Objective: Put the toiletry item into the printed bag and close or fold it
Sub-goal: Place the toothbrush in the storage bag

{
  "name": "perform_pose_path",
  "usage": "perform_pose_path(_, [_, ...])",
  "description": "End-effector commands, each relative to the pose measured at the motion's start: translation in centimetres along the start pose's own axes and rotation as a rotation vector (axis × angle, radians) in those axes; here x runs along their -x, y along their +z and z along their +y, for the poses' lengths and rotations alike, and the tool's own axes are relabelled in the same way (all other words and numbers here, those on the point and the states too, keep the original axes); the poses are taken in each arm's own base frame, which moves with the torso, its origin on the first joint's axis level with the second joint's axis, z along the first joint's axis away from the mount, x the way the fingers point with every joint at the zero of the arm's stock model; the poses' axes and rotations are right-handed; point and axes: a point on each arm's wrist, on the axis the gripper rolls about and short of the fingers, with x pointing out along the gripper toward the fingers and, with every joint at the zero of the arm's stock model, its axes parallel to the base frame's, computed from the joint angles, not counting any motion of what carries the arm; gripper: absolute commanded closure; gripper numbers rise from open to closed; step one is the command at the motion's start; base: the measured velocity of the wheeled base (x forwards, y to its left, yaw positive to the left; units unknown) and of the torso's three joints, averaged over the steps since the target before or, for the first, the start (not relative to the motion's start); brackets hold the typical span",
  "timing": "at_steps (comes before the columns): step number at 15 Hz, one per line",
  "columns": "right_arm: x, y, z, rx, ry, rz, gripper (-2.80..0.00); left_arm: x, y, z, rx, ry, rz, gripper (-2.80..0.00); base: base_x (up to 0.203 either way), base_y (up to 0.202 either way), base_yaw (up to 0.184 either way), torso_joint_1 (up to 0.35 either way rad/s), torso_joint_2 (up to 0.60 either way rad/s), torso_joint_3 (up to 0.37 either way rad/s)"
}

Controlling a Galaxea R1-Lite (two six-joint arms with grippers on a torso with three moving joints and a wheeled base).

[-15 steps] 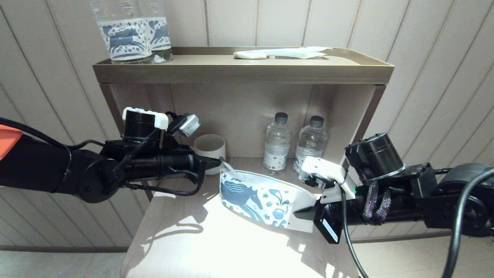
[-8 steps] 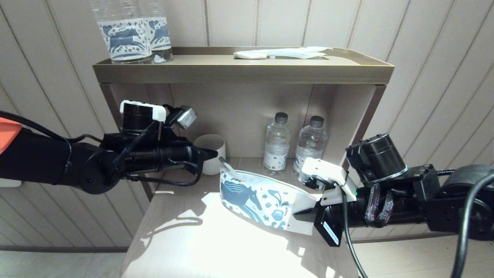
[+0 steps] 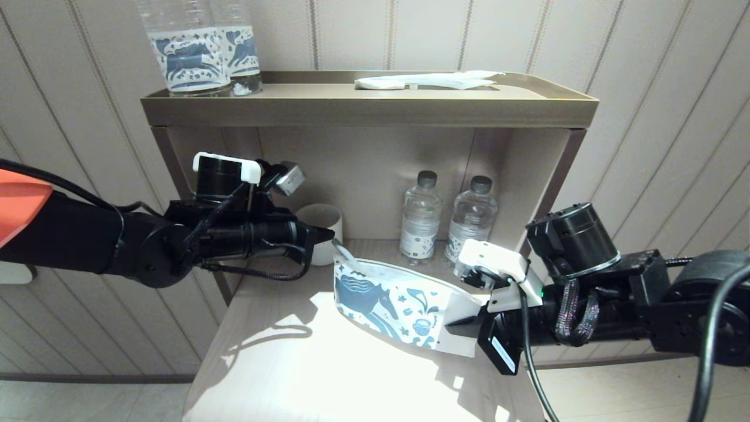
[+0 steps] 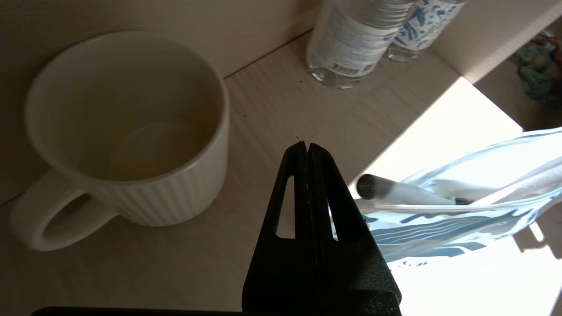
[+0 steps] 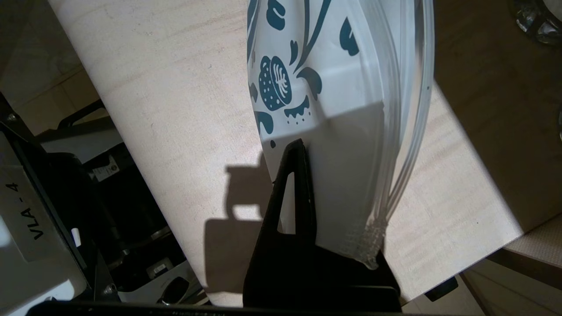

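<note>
Toothbrush lies in printed bag on shelf; mug left, bottles behind.

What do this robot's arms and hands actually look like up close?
Both arms are matte black cylinders strung with black cables. Each wrist carries a black drum with a white clip-on plate. The left hand and right hand end in flat black wedge fingers with triangular cut-outs. An orange panel shows on the left arm, and a purple braided strap on the right.
</note>
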Motion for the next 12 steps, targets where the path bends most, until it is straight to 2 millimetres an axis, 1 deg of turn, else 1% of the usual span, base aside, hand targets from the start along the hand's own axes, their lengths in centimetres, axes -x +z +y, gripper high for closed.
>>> perform_pose_path(1, [-0.1, 0.0, 0.0, 0.002, 0.003, 0.002, 0.0, -0.2, 0.3, -0.7, -0.01, -0.021, -0.003, 0.0, 0.0, 0.0, 0.0, 0.0, 0.0, 0.0])
perform_pose_path(4, [-0.1, 0.0, 0.0, 0.002, 0.003, 0.002, 0.0, -0.4, 0.5, -2.2, -0.032, -0.017, 0.009, 0.0, 0.0, 0.0, 0.0, 0.0, 0.0, 0.0])
perform_pose_path(8, [-0.1, 0.0, 0.0, 0.002, 0.003, 0.001, 0.0, -0.7, 0.1, -4.4, -0.065, -0.043, 0.028, 0.0, 0.0, 0.0, 0.0, 0.0, 0.0, 0.0])
perform_pose_path(9, [-0.1, 0.0, 0.0, 0.002, 0.003, 0.001, 0.0, -0.7, 0.2, -4.7, -0.072, -0.034, 0.026, 0.0, 0.0, 0.0, 0.0, 0.0, 0.0, 0.0])
perform_pose_path(12, [0.0, 0.0, -0.1, 0.002, 0.001, -0.001, 0.0, -0.6, 0.5, -4.4, -0.078, -0.009, 0.017, 0.0, 0.0, 0.0, 0.0, 0.0, 0.0, 0.0])
